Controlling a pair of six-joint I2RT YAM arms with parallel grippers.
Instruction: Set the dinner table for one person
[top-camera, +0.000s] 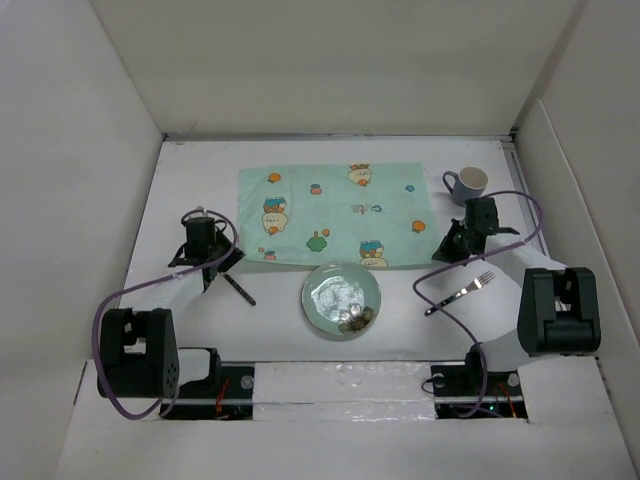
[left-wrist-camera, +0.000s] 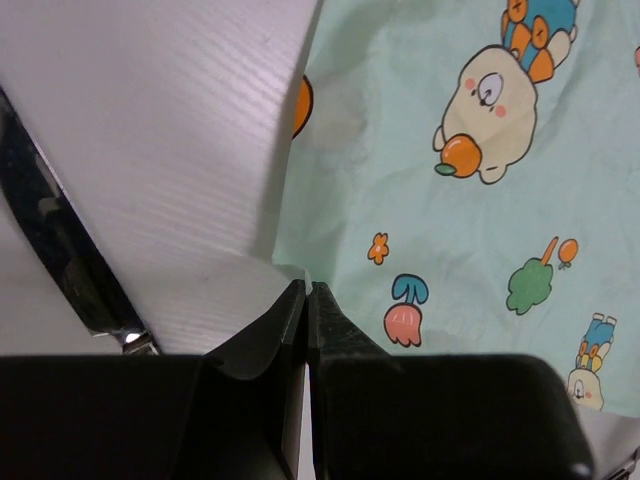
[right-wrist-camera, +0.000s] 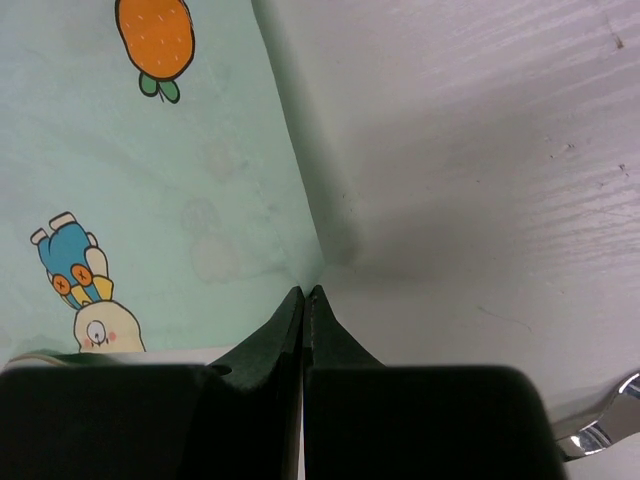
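Across the large matte white worktop (top-camera: 200, 180), walled on three sides, the mint-green cartoon-print cloth (top-camera: 330, 215) lies spread towards the back. At its near-left corner the left end effector (left-wrist-camera: 306, 290) is pinched tight on the fabric, and the right end effector (right-wrist-camera: 303, 292) is clamped on the near-right corner. A pale green round plate (top-camera: 342, 300) sits just in front.

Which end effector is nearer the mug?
Right: right end effector pinches the cloth corner just in front of the mug; left end effector holds the opposite near corner.
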